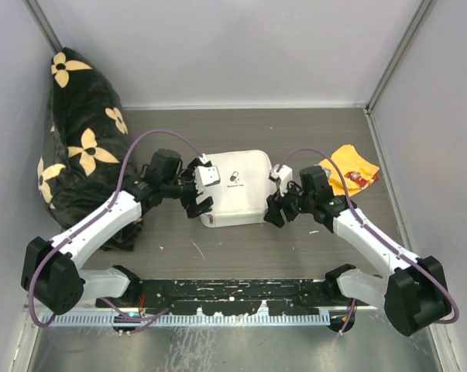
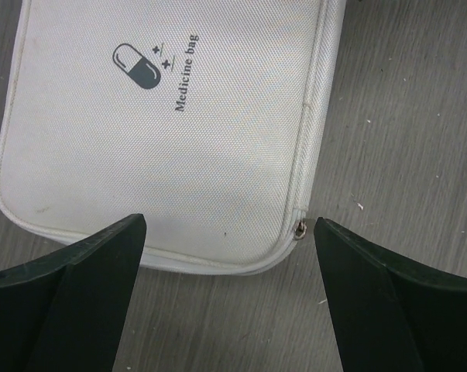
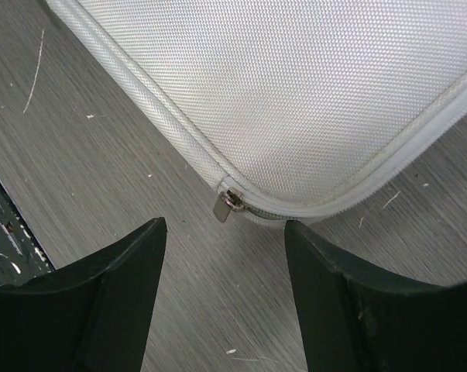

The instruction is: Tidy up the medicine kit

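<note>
at the medicine kit (image 1: pixel 237 198) edges, left gripper (image 1: pixel 200 195), right gripper (image 1: pixel 276 208) gape.

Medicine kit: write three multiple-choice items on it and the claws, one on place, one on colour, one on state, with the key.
1. Where does the medicine kit lie?
A. in a far corner
B. between the left claw and the right claw
C. off the table

2. What colour is the medicine kit?
A. red
B. black
C. pale grey-white

3. What state is the left claw in?
A. open, empty
B. shut on the kit
C. shut on a zip pull

Key: B, the top view shows a claw at each side of it; C, every view shows pale fabric; A, the left wrist view shows its fingers spread, gripping nothing.
</note>
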### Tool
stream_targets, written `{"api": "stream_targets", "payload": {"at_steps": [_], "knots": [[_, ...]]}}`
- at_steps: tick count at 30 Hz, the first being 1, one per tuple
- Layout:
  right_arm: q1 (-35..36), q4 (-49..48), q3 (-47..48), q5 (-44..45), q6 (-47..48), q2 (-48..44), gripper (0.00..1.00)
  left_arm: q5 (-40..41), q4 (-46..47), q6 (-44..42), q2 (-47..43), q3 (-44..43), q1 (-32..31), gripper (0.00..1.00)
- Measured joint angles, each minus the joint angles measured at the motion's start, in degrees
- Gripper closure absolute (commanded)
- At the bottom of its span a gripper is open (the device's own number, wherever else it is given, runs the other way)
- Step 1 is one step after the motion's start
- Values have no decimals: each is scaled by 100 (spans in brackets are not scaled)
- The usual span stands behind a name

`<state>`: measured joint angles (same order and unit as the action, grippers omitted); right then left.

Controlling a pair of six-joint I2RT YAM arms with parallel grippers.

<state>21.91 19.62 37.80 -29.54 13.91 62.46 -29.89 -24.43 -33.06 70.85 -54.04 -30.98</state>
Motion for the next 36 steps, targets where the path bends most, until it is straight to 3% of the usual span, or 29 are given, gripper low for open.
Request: {"api": "stream_targets", "payload": {"at_steps": [13, 28, 36], "knots": [[393, -750, -22, 966, -605, 341, 42, 498, 485, -216, 693, -26, -651, 9], [439, -1021, 223, 2256, -354, 769, 55, 568, 651, 85, 1213, -26, -1023, 25], [437, -885, 107, 2260, -297, 739, 51, 562, 852, 284, 1360, -28, -1038, 31]]}}
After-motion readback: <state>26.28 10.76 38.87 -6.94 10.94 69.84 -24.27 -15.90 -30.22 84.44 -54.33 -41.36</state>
